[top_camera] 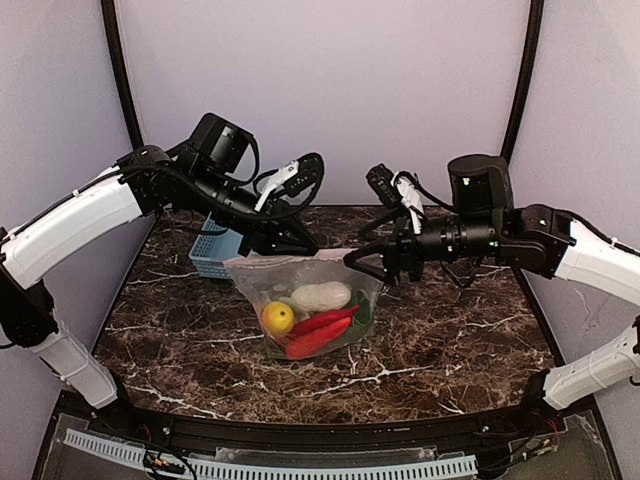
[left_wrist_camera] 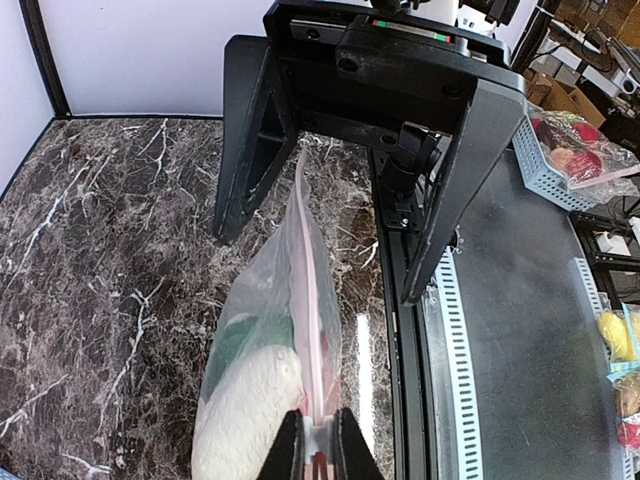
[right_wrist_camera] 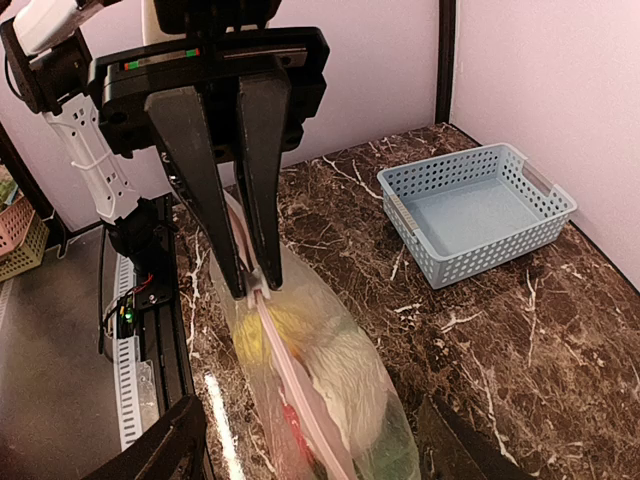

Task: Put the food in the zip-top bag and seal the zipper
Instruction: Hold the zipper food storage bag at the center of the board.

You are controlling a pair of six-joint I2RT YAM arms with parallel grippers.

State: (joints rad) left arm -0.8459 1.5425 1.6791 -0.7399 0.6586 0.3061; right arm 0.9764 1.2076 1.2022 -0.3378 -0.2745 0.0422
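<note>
Left gripper (right_wrist_camera: 252, 285): clamped together on one end of the zipper (left_wrist_camera: 310, 330), with the zip-top bag (top_camera: 300, 275) hanging below it.
Right gripper (left_wrist_camera: 320, 265): fingers apart, straddling the zipper's other end and holding nothing.
Food (top_camera: 318, 310): inside the bag, beneath both grippers.
Step in hand: sealing, we judge; we would pinch the strip squarely and slide toward the clamped end, keeping it taut.
Bench (top_camera: 440, 340): dark, glossy veined marble.
Room: pale walls (top_camera: 330, 90); light-blue basket (right_wrist_camera: 480, 210) behind the left gripper.
</note>
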